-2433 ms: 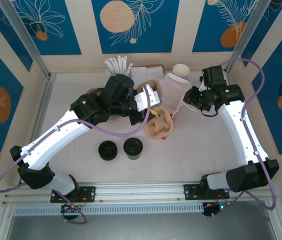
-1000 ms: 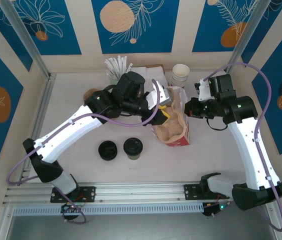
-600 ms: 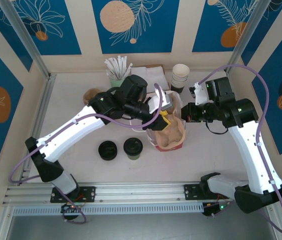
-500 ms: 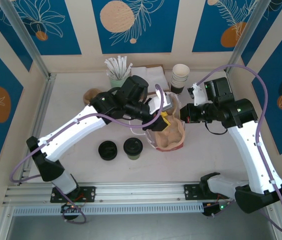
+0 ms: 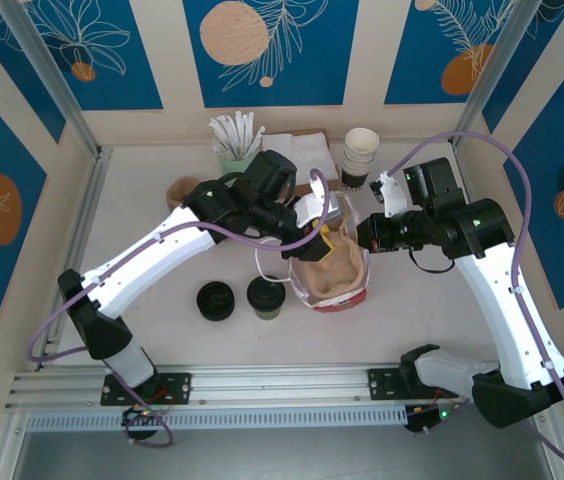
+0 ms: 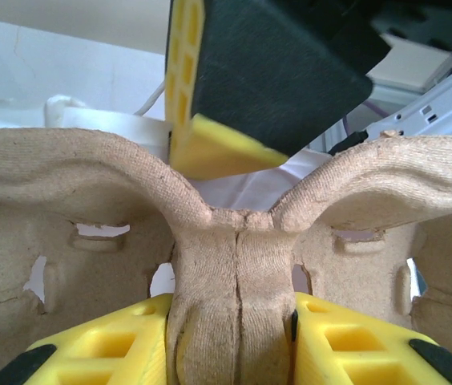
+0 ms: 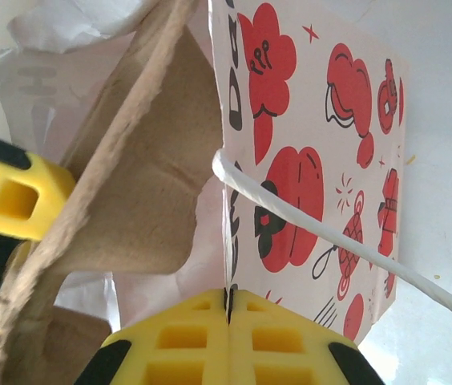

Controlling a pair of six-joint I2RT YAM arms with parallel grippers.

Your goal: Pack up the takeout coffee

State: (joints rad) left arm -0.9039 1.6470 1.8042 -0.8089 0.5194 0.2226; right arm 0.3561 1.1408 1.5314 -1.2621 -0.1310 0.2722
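Note:
The takeout coffee, a small cup with a black lid and dark green side, stands on the table left of the paper bag. A brown pulp cup carrier sits in the bag's open mouth. My left gripper is part open around the carrier's centre ridge, its yellow fingers on both sides. From the right, my right gripper is shut on the bag's top edge. In the right wrist view the red-printed bag wall faces the carrier.
A low stack of black lids lies left of the coffee. At the back stand white cups, a cup of straws and napkins. The bag's white cord handle hangs loose.
Both arms have brought the bag and carrier nearer. The bag now stands upright with the carrier lower in its mouth. Coffee and lids have not moved.

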